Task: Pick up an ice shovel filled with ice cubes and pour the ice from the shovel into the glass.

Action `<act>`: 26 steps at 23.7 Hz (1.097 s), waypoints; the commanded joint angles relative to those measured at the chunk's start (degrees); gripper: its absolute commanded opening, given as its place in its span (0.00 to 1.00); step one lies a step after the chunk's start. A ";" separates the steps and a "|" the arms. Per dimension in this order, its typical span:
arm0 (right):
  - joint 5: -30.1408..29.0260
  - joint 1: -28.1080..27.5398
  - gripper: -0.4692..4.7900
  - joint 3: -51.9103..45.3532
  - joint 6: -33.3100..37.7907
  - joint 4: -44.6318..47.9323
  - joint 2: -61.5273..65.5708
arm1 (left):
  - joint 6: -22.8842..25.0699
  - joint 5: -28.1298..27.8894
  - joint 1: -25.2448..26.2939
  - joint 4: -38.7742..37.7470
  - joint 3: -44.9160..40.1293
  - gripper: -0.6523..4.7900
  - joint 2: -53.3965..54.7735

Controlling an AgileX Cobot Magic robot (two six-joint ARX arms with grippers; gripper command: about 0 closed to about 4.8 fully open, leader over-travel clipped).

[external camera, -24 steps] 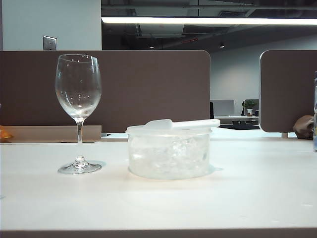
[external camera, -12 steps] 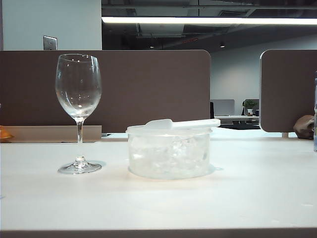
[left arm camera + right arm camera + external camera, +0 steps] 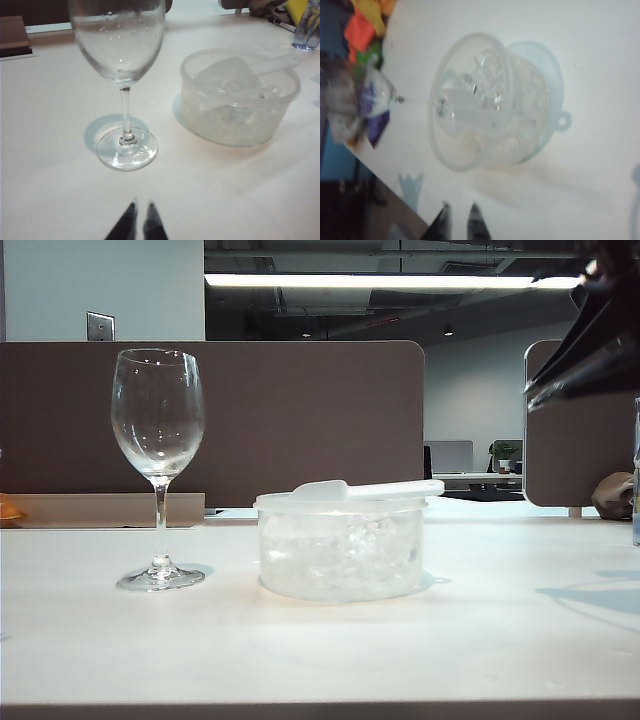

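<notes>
Now entering upper right above the table: right gripper [image 3: 460, 215], fingertips slightly apart, empty. Left gripper [image 3: 140, 218] hovering, nearly closed. Ice shovel [image 3: 372, 489] lying across ice tub [image 3: 340, 550] beside glass [image 3: 158, 440].

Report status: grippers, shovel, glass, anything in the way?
Left gripper low near glass, jaws almost shut, empty. Right gripper raised off to the right of tub, narrowly open, empty. Ice shovel lying across tub. Glass empty, upright. Nothing blocking.
</notes>
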 commanded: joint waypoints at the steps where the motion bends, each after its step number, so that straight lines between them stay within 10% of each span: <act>1: 1.57 0.13 0.19 -6.78 16.28 22.16 -0.33 | 0.13 0.24 0.02 -0.11 -0.02 0.17 0.04; 8: 17.57 3.26 0.19 -22.75 42.99 59.78 -0.31 | 0.13 0.22 0.02 -0.11 -0.02 0.17 0.04; 18: 53.18 25.35 0.19 -26.29 48.19 65.29 0.68 | 0.13 0.22 0.02 -0.11 -0.02 0.17 0.04; 26: 55.71 28.65 0.21 -26.27 50.90 71.58 9.18 | 0.13 0.22 0.02 -0.11 -0.02 0.17 0.04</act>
